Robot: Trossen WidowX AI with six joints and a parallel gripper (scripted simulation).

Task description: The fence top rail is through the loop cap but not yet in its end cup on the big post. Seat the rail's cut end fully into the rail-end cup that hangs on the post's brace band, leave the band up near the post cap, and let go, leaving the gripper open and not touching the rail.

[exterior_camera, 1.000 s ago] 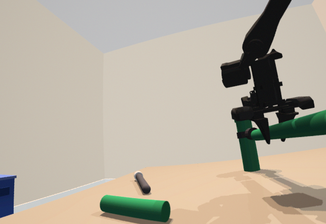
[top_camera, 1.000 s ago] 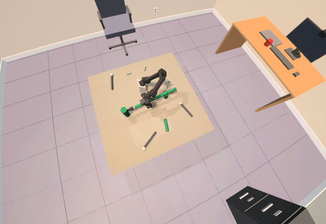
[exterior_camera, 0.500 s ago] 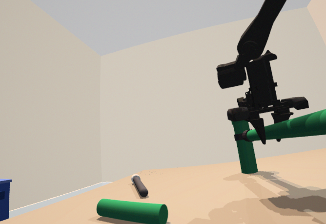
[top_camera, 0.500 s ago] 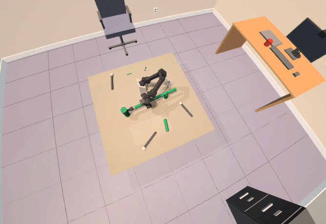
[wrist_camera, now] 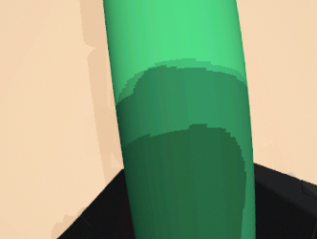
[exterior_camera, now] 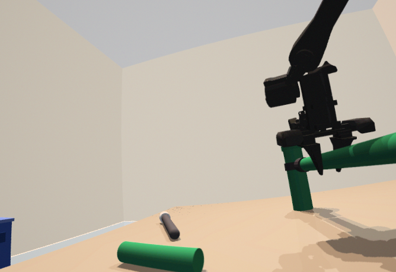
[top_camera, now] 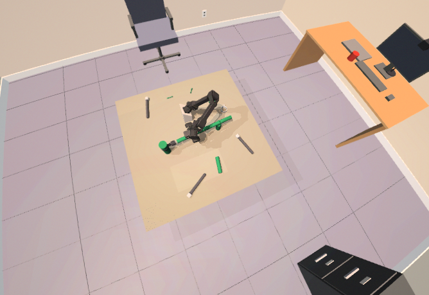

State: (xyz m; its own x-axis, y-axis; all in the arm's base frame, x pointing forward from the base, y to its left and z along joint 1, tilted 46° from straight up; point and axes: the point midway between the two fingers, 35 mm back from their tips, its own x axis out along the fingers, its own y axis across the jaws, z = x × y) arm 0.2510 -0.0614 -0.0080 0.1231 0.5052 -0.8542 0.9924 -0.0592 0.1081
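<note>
So the gripper (top_camera: 191,137) (exterior_camera: 329,170) is clamped on the green rail (top_camera: 214,125) (exterior_camera: 358,154) (wrist_camera: 183,96), one finger down each side of it. The rail runs right through between the fingers, and in the wrist view it fills the middle, with black finger parts at its lower left and lower right. One end pokes out past the gripper toward the big post (top_camera: 162,144) (exterior_camera: 299,185), right up at the cup (top_camera: 173,143) (exterior_camera: 299,164) on the band (exterior_camera: 289,166). Can't tell how deep it's in there, tbh. The band is sitting high on the post. The rail's other side goes out over the small post (top_camera: 218,126). There's also a loose green tube (top_camera: 218,164) (exterior_camera: 160,256) lying on the tabletop (top_camera: 156,194) (exterior_camera: 230,230), well apart from the gripper.
</note>
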